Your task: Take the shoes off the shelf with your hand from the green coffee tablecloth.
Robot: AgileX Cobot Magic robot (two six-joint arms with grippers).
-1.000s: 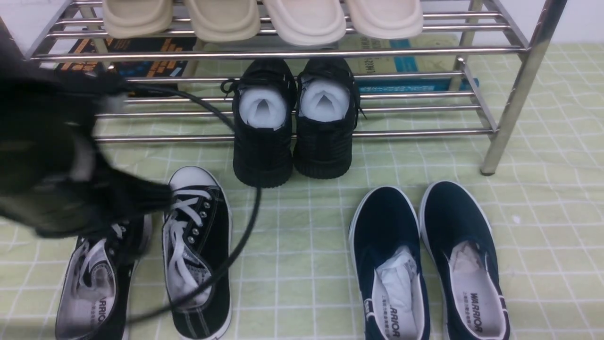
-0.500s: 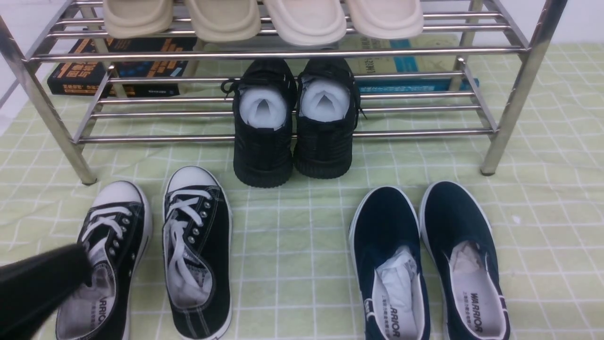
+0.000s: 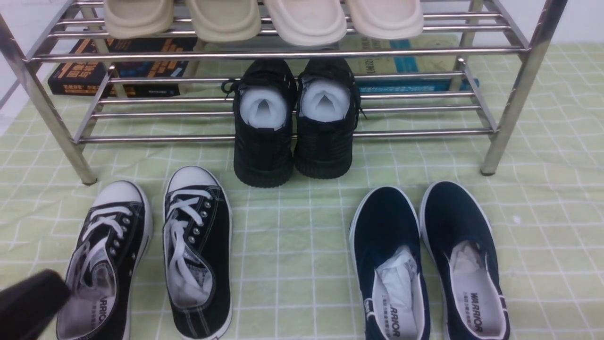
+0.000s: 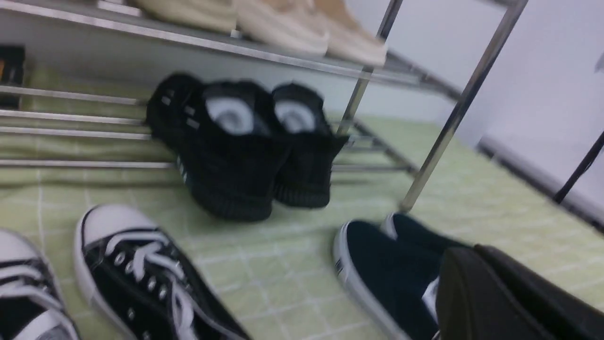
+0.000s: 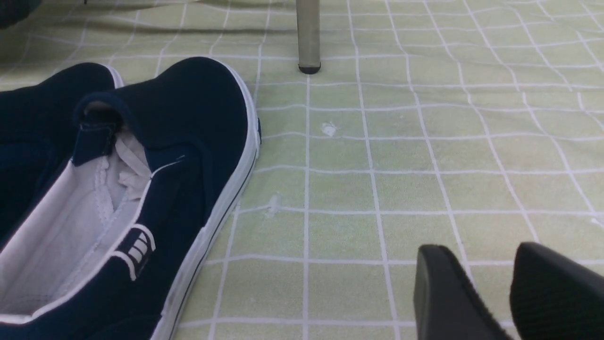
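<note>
"WARRIOR" is printed on the grey insole of the left black lace-up shoe (image 3: 96, 269), and again, with a line of tiny print I can't read, inside both navy slip-ons (image 3: 427, 264). The book covers (image 3: 118, 66) behind the shelf (image 3: 283, 53) carry orange lettering too small to read.

shoes (image 3: 151, 255) | black-white lace-ups | side by side | tablecloth (image 3: 292, 245), before shelf (image 3: 283, 54)

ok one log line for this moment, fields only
shoes: on tablecloth, off shelf | left gripper: beside left shoe, empty | right gripper: open, empty
</note>
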